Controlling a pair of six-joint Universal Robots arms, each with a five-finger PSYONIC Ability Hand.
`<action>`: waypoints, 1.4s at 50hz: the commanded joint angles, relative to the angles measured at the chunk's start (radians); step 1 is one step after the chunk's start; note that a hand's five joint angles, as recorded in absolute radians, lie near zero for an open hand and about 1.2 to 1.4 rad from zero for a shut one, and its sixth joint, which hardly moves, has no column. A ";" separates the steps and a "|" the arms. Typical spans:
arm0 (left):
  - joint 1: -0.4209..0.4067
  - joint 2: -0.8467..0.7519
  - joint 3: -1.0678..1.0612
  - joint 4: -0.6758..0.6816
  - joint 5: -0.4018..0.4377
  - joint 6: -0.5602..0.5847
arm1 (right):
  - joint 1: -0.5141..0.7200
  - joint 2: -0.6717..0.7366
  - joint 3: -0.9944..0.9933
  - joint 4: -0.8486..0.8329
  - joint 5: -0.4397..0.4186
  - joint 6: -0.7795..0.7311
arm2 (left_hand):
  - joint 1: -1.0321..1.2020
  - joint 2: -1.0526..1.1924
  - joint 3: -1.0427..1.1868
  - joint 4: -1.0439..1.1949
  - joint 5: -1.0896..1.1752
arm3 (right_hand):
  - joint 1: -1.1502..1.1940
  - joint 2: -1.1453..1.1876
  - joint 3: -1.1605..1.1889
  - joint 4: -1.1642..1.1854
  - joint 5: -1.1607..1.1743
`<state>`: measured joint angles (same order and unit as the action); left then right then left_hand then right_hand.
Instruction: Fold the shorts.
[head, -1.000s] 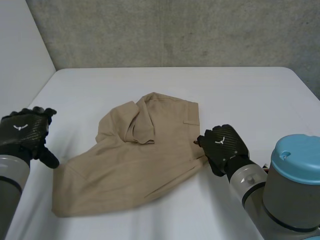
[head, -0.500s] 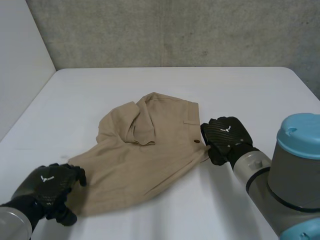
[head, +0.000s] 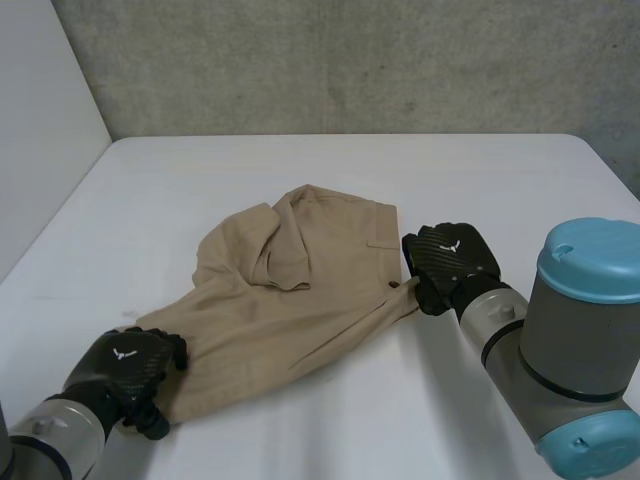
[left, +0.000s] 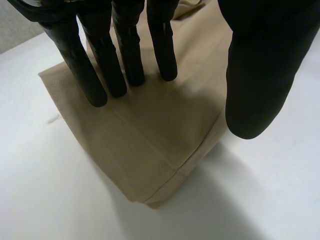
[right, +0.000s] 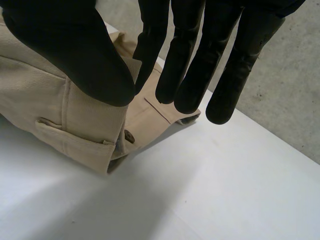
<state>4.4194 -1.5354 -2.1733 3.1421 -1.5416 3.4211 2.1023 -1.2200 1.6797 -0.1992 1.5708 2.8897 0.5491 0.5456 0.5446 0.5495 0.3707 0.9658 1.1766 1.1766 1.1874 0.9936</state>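
White table (head: 500, 180) holds tan shorts (head: 290, 310) at its middle, their length running from near-left hem (left: 150, 165) to far-right waistband (right: 75, 135). I see my left hand (head: 125, 365) flat-fingered on the hem, my right hand (head: 450, 262) spread beside the waistband.

Head view: left hand (head: 128, 365) sits on the near corner of the shorts (head: 290, 300), so the corner itself is hidden. Right hand (head: 450, 262) covers the near end of the waistband (head: 393, 232); can't read contact there. Left arm (head: 50, 440) and right arm (head: 580, 360) are both cut by the frame. The folded-over flap (head: 280, 250) hides the cloth beneath it.
Right wrist view: right thumb (right: 75, 55) blocks part of the waistband, can't tell if it touches. Button (right: 129, 136) is half tucked under the edge.
Left wrist view: left thumb (left: 260, 75) hides the shorts' edge behind it, palm is cut off
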 joint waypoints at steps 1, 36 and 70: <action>0.000 -0.063 0.004 0.042 -0.043 0.006 | -0.001 0.020 -0.018 -0.005 0.012 0.002 | 0.070 0.073 0.074 0.069 0.073 | 0.430 0.220 0.220 0.209 0.228; -0.041 0.195 0.214 0.151 -0.052 0.009 | -0.002 -0.148 -0.077 0.168 0.012 -0.147 | 0.847 0.851 0.852 0.847 0.851 | 0.430 0.220 0.220 0.209 0.228; -0.060 -0.031 0.273 0.138 -0.051 0.004 | 0.044 0.010 0.141 0.071 -0.080 0.198 | 0.847 0.851 0.852 0.847 0.851 | -0.376 -0.587 -0.587 -0.598 -0.578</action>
<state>4.3576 -1.5639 -1.9130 3.2798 -1.5912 3.4267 2.1198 -1.2608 1.8355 -0.0709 1.4752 3.1136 1.1342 1.1963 1.1900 1.2036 0.9719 0.4309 0.4883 0.4856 0.4835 0.3112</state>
